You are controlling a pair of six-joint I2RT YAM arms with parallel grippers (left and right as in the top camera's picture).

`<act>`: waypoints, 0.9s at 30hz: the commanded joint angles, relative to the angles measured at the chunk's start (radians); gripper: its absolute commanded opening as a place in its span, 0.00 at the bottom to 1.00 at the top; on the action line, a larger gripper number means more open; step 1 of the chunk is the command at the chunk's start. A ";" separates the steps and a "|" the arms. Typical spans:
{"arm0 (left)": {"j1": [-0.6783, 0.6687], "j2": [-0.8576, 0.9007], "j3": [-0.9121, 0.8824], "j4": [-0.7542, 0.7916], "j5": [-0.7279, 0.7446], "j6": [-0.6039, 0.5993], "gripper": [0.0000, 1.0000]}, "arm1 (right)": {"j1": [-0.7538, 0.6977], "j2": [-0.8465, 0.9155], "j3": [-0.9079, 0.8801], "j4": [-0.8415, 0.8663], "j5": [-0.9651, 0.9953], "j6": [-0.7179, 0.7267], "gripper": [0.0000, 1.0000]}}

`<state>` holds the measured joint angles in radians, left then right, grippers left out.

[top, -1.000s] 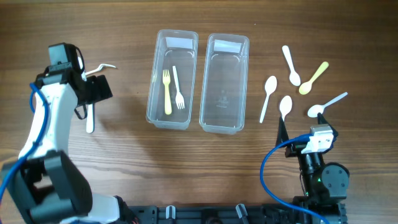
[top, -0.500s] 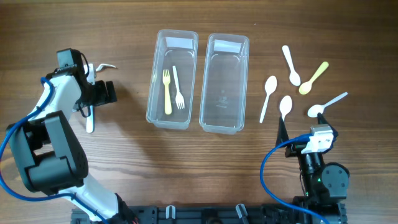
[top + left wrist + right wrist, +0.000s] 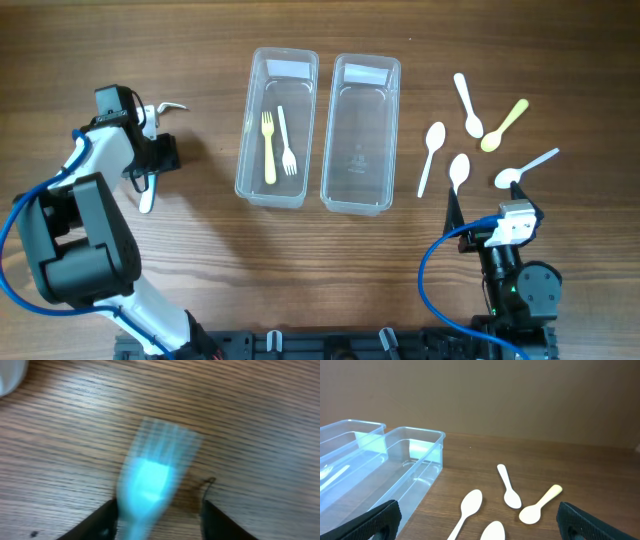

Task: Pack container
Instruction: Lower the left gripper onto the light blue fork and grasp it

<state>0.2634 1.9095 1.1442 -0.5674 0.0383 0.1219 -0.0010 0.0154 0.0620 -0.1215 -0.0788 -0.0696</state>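
My left gripper (image 3: 153,163) is low over a pale blue-white fork (image 3: 146,197) at the table's left. In the left wrist view the fork (image 3: 159,462) lies on the wood with its neck between my open jaws (image 3: 160,522), touching the left finger. A white utensil (image 3: 166,105) lies just beyond. The left clear container (image 3: 252,170) holds a yellow fork (image 3: 268,148) and a white fork (image 3: 285,140). The right clear container (image 3: 336,190) holds nothing. My right gripper (image 3: 458,220) (image 3: 480,527) is open and empty near the front right.
Several spoons lie right of the containers: white ones (image 3: 432,150) (image 3: 468,105) (image 3: 459,172), a yellow one (image 3: 503,125) and a clear-handled one (image 3: 525,170). Some show in the right wrist view (image 3: 468,507) (image 3: 540,505).
My left gripper has turned and come down over the pale fork. The right arm, the containers and the spoons have not moved.
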 commanded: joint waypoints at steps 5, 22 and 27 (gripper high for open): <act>0.002 0.035 -0.016 -0.033 0.235 0.002 0.23 | -0.003 -0.006 -0.004 0.003 -0.012 -0.006 1.00; 0.001 -0.060 0.068 0.056 0.294 -0.078 0.04 | -0.003 -0.006 -0.004 0.003 -0.012 -0.006 1.00; 0.001 -0.092 0.068 0.001 0.289 -0.077 0.25 | -0.003 -0.006 -0.004 0.003 -0.011 -0.007 1.00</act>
<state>0.2672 1.8465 1.1950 -0.5362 0.3130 0.0582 -0.0010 0.0154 0.0620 -0.1215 -0.0788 -0.0700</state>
